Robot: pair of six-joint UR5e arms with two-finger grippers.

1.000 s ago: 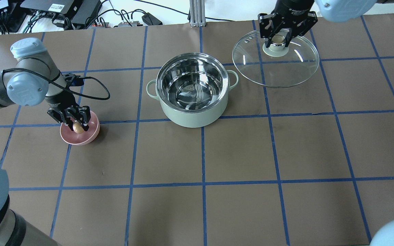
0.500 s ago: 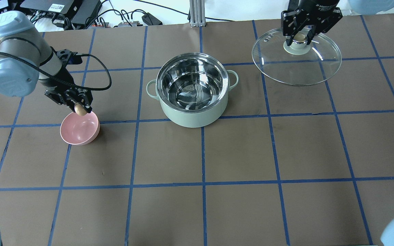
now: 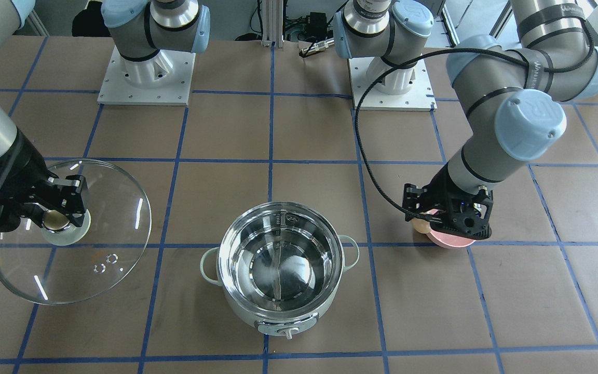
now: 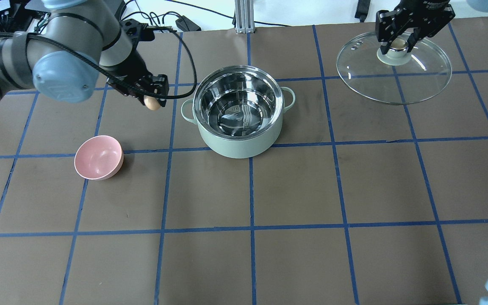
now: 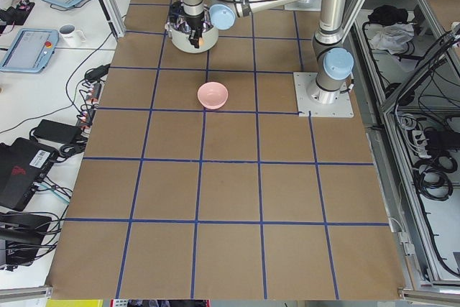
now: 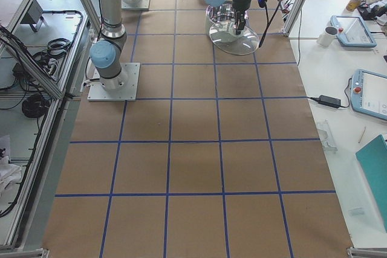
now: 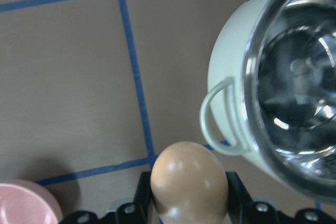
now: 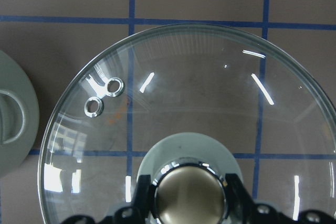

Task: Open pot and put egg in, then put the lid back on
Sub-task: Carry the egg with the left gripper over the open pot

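Observation:
The mint-green pot stands open and empty at the table's middle; it also shows in the front view. My left gripper is shut on the tan egg and holds it in the air just left of the pot's left handle. In the left wrist view the egg sits between the fingers beside the pot. My right gripper is shut on the beige knob of the glass lid and holds it up at the far right. The lid also shows in the right wrist view.
An empty pink bowl sits on the table left of the pot, in front of the left gripper. Cables and electronics lie beyond the table's far edge. Blue tape lines grid the brown table.
My left gripper lifted the egg out of the pink bowl and carried it right and away, up to the pot's left handle. My right gripper moved the lid further right.

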